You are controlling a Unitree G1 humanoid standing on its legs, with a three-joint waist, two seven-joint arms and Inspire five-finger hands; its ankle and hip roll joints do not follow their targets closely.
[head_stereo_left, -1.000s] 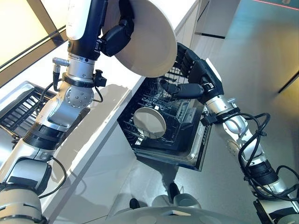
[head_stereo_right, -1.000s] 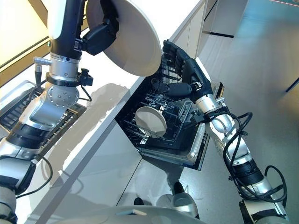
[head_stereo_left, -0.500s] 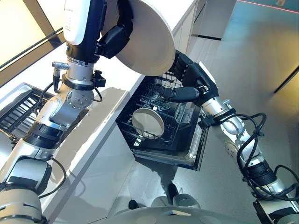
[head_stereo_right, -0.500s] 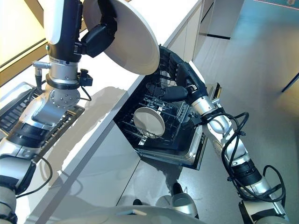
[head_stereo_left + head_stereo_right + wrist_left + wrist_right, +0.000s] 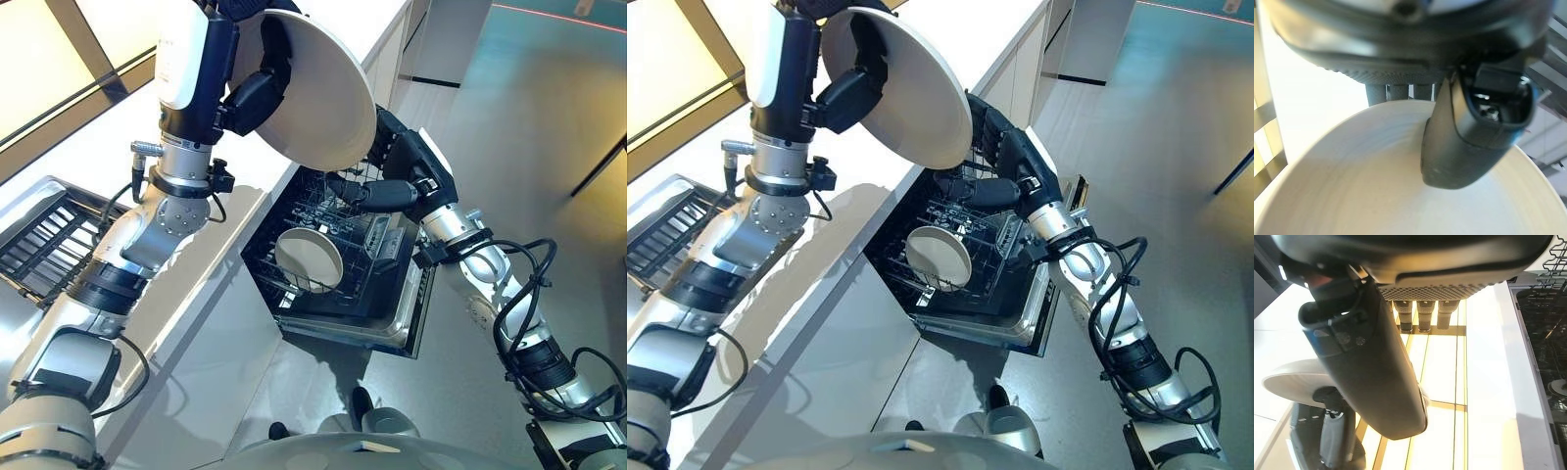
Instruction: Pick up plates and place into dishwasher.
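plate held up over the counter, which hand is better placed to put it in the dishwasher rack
Left. The left hand already grips the plate above the counter beside the open rack; the right hand is open, holding nothing, by the rack's far edge.

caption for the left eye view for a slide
Left hand holds a white plate above the counter beside the open dishwasher rack.

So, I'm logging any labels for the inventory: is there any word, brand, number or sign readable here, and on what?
None can be read.
Plate in the left hand: plain, no print.
Plate in the dishwasher rack: plain.
Counter: no marks.
Right hand, open over the rack: no legible label.
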